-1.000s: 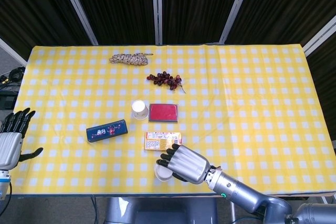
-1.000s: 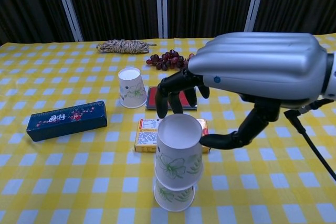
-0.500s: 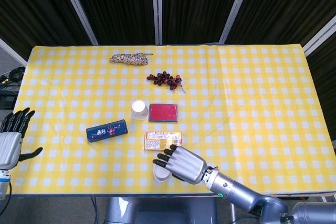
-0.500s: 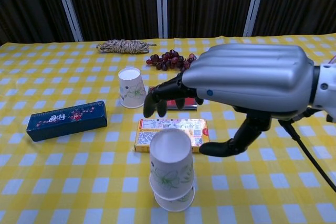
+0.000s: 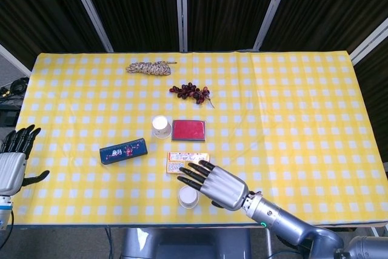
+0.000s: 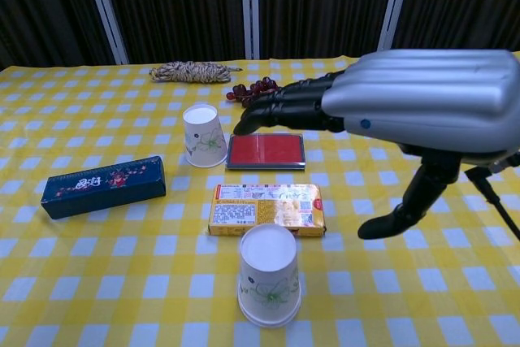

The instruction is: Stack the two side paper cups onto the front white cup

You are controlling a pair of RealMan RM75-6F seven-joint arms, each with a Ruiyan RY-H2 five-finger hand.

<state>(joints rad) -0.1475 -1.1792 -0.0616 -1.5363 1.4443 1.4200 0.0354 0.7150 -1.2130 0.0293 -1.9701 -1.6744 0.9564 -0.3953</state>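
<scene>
At the table's front edge stands an upside-down stack of paper cups (image 5: 188, 196) with a green flower print (image 6: 268, 275), the upper cup nested fully over the lower. My right hand (image 5: 215, 183) hovers just right of and above the stack, its fingers stretched out flat and holding nothing (image 6: 406, 99). Another upside-down paper cup (image 5: 160, 127) stands alone near the table's middle, left of the red box (image 6: 204, 136). My left hand (image 5: 13, 159) hangs open off the table's left edge, far from both cups, and shows only in the head view.
A yellow packet (image 6: 266, 210) lies just behind the stack, with a red box (image 6: 266, 151) behind that. A dark blue box (image 6: 102, 185) lies to the left. Dark grapes (image 6: 256, 91) and a coil of rope (image 6: 191, 72) sit at the back.
My right hand has let go of the upper cup, which has dropped fully over the front cup. The hand has opened flat and drawn slightly to the right. The left hand is still.
</scene>
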